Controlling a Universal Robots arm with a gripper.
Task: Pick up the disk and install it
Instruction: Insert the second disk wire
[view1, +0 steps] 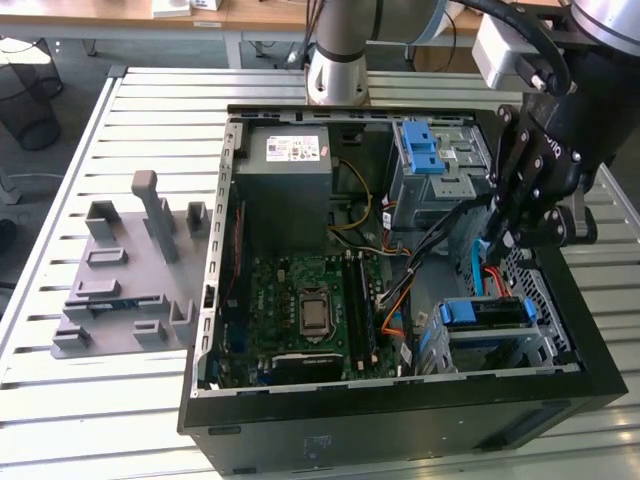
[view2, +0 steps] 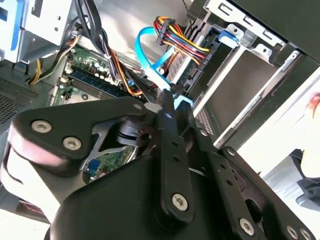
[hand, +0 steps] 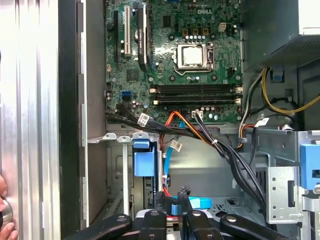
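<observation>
**Tool over the drive bays, disk in the lower cage**

In the exterior view the tool (view1: 508, 238) hangs at the right of the frame, inside the open computer case (view1: 400, 425), just above the drive cage. The disk (view1: 488, 313), edged by blue rails, lies in that cage at lower right, below the tool and apart from it. Whether the tool is spread or pressed together I cannot tell; nothing is visibly pinched. The disk looks rigid, fairly heavy and shock-sensitive; its plastic side rails seem the safest hold, not the labelled face. Loose cables (hand: 200, 135) crowd the bay nearby.
</observation>
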